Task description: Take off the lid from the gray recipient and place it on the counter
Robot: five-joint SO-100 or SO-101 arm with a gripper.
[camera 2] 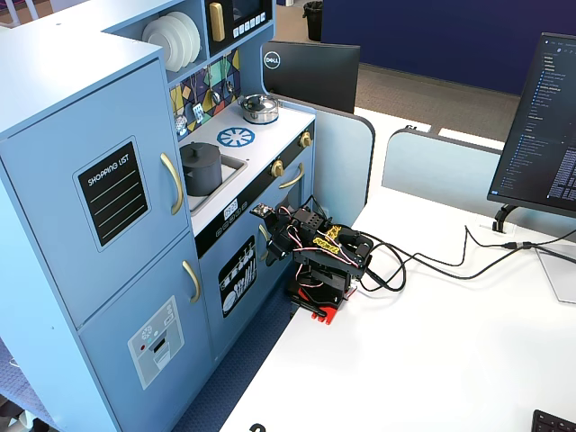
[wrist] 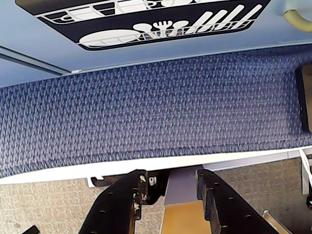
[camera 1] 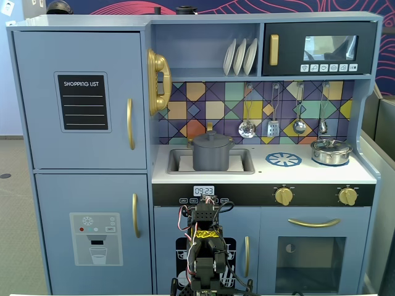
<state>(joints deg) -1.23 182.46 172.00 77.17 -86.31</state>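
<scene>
The gray recipient (camera 1: 213, 157) stands in the sunken sink of the white counter (camera 1: 308, 174), with the dark gray lid (camera 1: 212, 138) resting on it, knob up. Both also show in the other fixed view: the recipient (camera 2: 200, 173), the lid (camera 2: 198, 151) and the counter (camera 2: 270, 126). My arm (camera 1: 207, 246) is folded low on the table in front of the kitchen, well below the counter, and also shows from the side (camera 2: 319, 252). In the wrist view my gripper (wrist: 170, 179) is open and empty, pointing down at the table edge and blue carpet.
A shiny silver pot (camera 1: 331, 152) sits at the counter's right, next to a blue burner print (camera 1: 283, 160). Utensils (camera 1: 271, 126) hang above the counter. Cupboard doors with gold handles (camera 1: 313, 222) face the arm. Cables (camera 2: 432, 261) and monitors lie on the white table.
</scene>
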